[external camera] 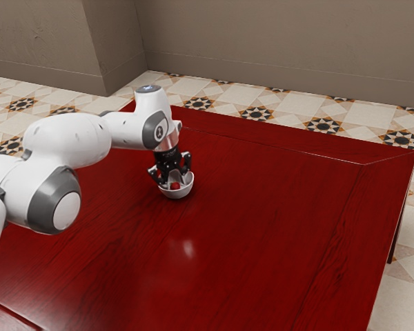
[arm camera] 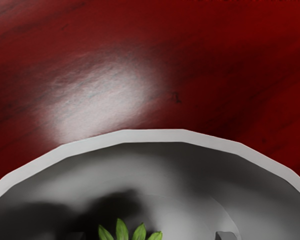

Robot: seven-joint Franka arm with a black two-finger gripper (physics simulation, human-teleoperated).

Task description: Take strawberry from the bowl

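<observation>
Just left of centre in the exterior view, the strawberry [external camera: 175,185] is sitting inside the white bowl [external camera: 176,194], its green leaves [arm camera: 122,231] poking up at the wrist view's lower edge. We are expecting it to be light, a little soft and easily bruised, perhaps slippery on its rounded sides, so we are favouring a gentle pinch across the fullest part of the body, below the leaves. Above it our tool [external camera: 174,178] is pointing down into the bowl, its fingers standing wide apart on either side of the fruit and gripping nothing; whether either one is brushing the bowl's inner wall, we cannot tell. Around the bowl the glossy red bench [external camera: 262,227] is spreading, and the white arm [external camera: 67,141] is reaching in from the left of the frame.
</observation>
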